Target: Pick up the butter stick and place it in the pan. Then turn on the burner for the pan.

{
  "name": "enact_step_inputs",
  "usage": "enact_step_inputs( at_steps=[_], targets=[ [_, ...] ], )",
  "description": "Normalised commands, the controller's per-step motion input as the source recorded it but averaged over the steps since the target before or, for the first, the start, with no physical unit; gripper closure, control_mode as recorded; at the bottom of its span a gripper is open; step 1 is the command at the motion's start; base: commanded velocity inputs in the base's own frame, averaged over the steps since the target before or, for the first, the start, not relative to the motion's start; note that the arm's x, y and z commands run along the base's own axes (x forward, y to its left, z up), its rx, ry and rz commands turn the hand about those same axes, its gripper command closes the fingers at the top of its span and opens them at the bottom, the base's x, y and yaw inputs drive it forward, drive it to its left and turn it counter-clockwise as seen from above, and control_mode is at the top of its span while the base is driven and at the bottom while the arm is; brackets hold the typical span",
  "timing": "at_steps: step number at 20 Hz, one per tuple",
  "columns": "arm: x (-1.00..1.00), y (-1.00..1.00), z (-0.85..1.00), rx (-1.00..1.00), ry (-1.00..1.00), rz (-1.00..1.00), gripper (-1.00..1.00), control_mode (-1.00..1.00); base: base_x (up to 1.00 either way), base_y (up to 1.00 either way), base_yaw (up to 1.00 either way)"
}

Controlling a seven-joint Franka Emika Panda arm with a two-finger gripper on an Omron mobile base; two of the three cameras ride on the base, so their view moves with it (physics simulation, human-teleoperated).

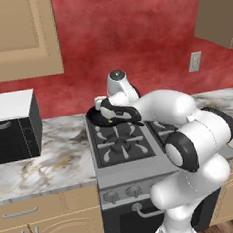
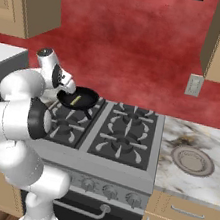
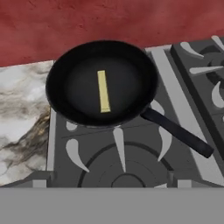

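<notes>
The butter stick (image 3: 103, 91), a slender pale yellow bar, lies flat in the middle of the pan (image 3: 61, 87). The round black pan sits on the stove's rear left burner, its straight handle (image 3: 179, 133) pointing toward the stove's middle. From the right base the butter stick (image 2: 74, 100) shows as a thin yellow streak inside the pan (image 2: 86, 97). My gripper (image 1: 109, 110) hovers just above the pan (image 1: 95, 118), apart from it, with nothing between its fingers. The hand covers most of the pan in the left base view.
Grey grates cover the stove (image 2: 123, 134), and a row of knobs (image 2: 110, 191) runs along its front panel. A black microwave (image 1: 13, 126) stands on the marble counter to the left. A round plate (image 2: 192, 160) lies on the counter to the right.
</notes>
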Motion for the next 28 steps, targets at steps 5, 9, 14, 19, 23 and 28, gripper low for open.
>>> enact_step_inputs(
  at_steps=[5,9,14,19,23,28],
  targets=[
    [-0.38,0.02,0.05,0.04,-0.09,-0.09,-1.00,-1.00,0.00,0.00,0.00],
    [-0.33,0.01,0.14,0.05,-0.11,-0.09,-1.00,-1.00,0.00,0.00,0.00],
    [-0.42,0.00,0.01,0.03,-0.19,-0.02,-1.00,-1.00,0.00,0.00,0.00],
    [-0.50,0.03,0.00,0.00,-0.18,0.00,-1.00,-1.00,0.00,0.00,0.00],
    [-0.56,0.01,0.00,0.00,-0.15,0.01,-1.00,-1.00,0.00,0.00,0.00],
    [-0.51,0.01,0.00,0.00,-0.09,0.04,-1.00,-1.00,0.00,0.00,0.00]
  ],
)
